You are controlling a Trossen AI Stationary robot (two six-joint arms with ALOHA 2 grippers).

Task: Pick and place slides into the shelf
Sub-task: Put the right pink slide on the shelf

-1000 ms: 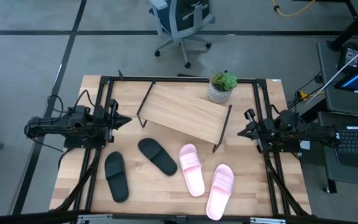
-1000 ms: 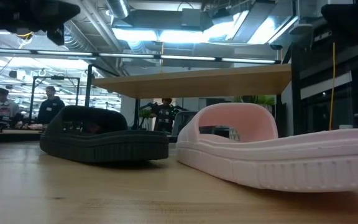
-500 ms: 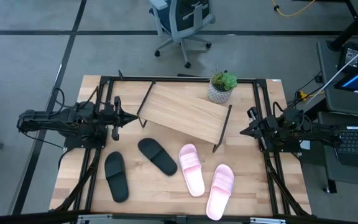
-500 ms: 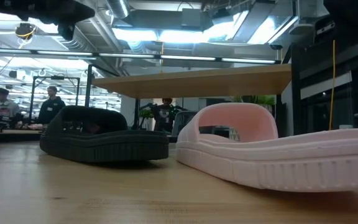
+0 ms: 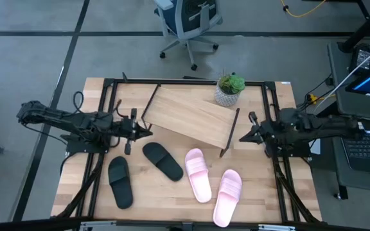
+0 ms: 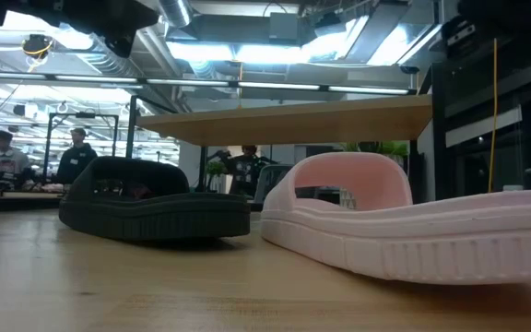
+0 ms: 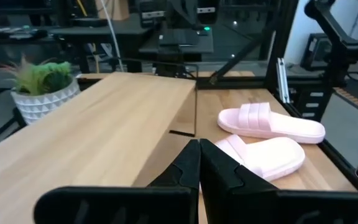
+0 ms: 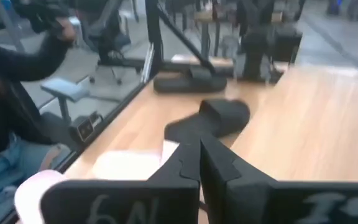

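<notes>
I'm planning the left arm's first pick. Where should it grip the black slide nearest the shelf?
Probably across the strap of that black slide, coming straight down from above. It lies flat, sole down, so the raised strap is the one part the left gripper could close around.

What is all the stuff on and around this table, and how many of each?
Black slides: two, matte black, on the table's left half, in front of the shelf.
Pink slides: two, pale pink, on the right half, side by side.
Shelf: one, light wood top on thin black legs, set at a slant at the table's back, nothing on it.
Potted plant: one, green in a white pot, at the shelf's far right corner.
Office chair: one, grey, on the floor behind the table.
People: several, far off in the room behind, and one close by at the table's front side.
Left gripper: one, dark, shut, beside the shelf's left end.
Right gripper: one, dark, shut, beside the shelf's right end.
</notes>
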